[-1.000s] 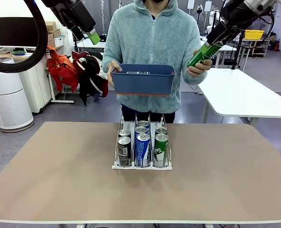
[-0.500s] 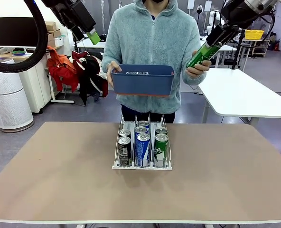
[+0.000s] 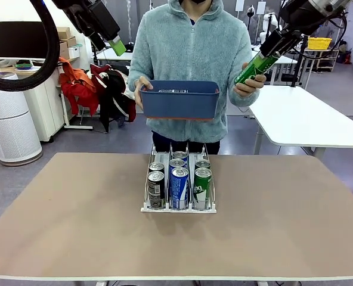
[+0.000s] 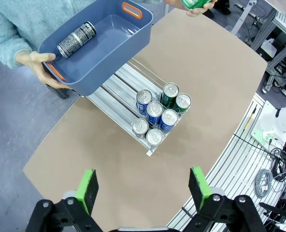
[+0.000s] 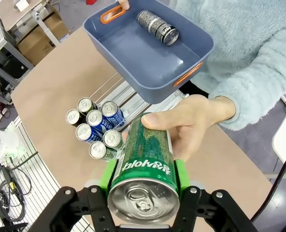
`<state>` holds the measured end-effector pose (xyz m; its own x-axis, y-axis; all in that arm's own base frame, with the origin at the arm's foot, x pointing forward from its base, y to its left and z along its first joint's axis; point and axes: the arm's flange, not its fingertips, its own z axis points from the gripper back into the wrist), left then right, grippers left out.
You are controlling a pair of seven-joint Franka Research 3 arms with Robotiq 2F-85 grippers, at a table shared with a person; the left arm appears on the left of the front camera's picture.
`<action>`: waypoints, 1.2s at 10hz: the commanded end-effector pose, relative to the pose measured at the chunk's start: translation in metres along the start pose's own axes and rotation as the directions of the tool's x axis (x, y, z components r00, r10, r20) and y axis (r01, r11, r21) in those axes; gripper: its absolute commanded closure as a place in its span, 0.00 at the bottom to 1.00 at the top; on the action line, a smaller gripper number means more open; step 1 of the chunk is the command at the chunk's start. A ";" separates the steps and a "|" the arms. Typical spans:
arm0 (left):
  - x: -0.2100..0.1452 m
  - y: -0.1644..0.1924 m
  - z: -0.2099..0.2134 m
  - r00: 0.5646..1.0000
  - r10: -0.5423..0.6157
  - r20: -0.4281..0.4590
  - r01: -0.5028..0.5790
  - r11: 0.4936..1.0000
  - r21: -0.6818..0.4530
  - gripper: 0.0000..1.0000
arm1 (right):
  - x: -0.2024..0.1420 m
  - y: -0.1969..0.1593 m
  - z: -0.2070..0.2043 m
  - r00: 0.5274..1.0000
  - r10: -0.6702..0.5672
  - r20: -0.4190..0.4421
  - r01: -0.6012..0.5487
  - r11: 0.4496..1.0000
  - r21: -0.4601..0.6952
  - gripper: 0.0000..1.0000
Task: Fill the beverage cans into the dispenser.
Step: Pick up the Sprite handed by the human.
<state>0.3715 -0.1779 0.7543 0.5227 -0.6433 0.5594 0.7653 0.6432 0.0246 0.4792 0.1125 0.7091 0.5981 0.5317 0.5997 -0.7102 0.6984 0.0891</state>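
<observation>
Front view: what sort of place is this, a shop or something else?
Likely a robotics lab: robot arms hang over the table, another white worktable stands behind the person, and loose cables and aluminium framing lie beside it.

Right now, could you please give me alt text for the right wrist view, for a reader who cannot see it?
The right gripper is shut on a green can, which a person's hand also holds. Beyond it, a blue tub with one black can lying in it is held above a rack of cans on the table.
</observation>
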 end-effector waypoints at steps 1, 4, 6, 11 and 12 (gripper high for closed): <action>0.000 0.001 0.001 1.000 -0.001 0.000 0.001 1.000 -0.001 0.00 | -0.003 0.004 -0.001 0.999 -0.035 0.039 0.034 0.999 0.029 1.00; 0.000 0.001 0.001 1.000 -0.001 0.000 0.001 1.000 -0.001 0.00 | 0.000 0.000 0.000 1.000 0.000 0.000 0.000 1.000 0.000 1.00; 0.000 0.001 0.001 1.000 -0.001 0.000 0.001 1.000 -0.001 0.00 | 0.000 0.000 0.000 1.000 0.000 0.000 0.000 1.000 0.000 1.00; 0.000 0.001 0.001 1.000 -0.001 0.000 0.001 1.000 -0.001 0.00 | 0.000 0.000 0.000 1.000 0.000 0.000 0.000 1.000 0.000 1.00; 0.000 0.001 0.001 1.000 -0.001 0.000 0.001 1.000 -0.001 0.00 | 0.000 0.000 0.000 1.000 0.000 0.000 0.000 1.000 0.000 1.00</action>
<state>0.3715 -0.1779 0.7543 0.5227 -0.6433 0.5594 0.7653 0.6432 0.0246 0.4794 0.1125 0.7088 0.6005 0.5257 0.6025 -0.7088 0.6987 0.0969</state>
